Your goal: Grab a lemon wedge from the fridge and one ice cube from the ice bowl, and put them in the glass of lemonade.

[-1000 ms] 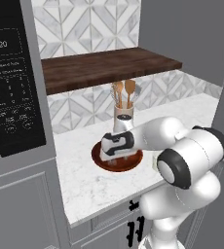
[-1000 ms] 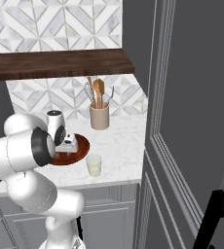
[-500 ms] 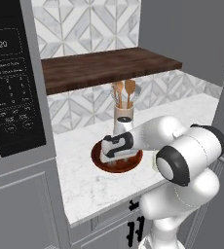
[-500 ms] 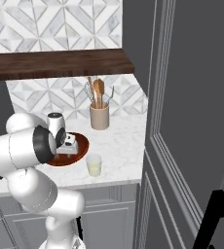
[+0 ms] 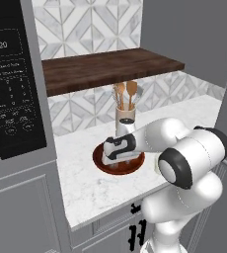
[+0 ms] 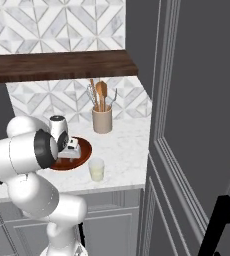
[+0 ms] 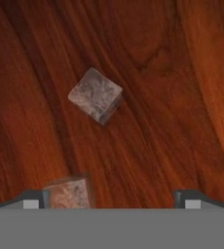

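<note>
1. Hand [image 7: 112, 197] down inside the ice bowl [image 5: 135, 166]; its two dark fingertips stand wide apart at the bottom of the hand view, an ice cube between them.
2. Ice bowl: glossy reddish-brown wood, on the white marble desk [image 5: 93, 190], in front of the beige utensil crock [image 6: 102, 120].
3. Ice cube [image 7: 95, 95]: pale, translucent, lying free on the bowl's wooden floor, turned corner-on, apart from both fingertips.
4. Second ice cube [image 7: 68, 192]: just beside the left-hand fingertip [image 7: 32, 200] in the hand view, on its inner side; contact cannot be judged.
5. Glass of lemonade [image 6: 96, 170]: upright on the desk near its front edge, just beside the bowl, on the fridge side.
6. Fridge [image 6: 197, 125]: dark grey door panel at the right of the right base view.
</note>
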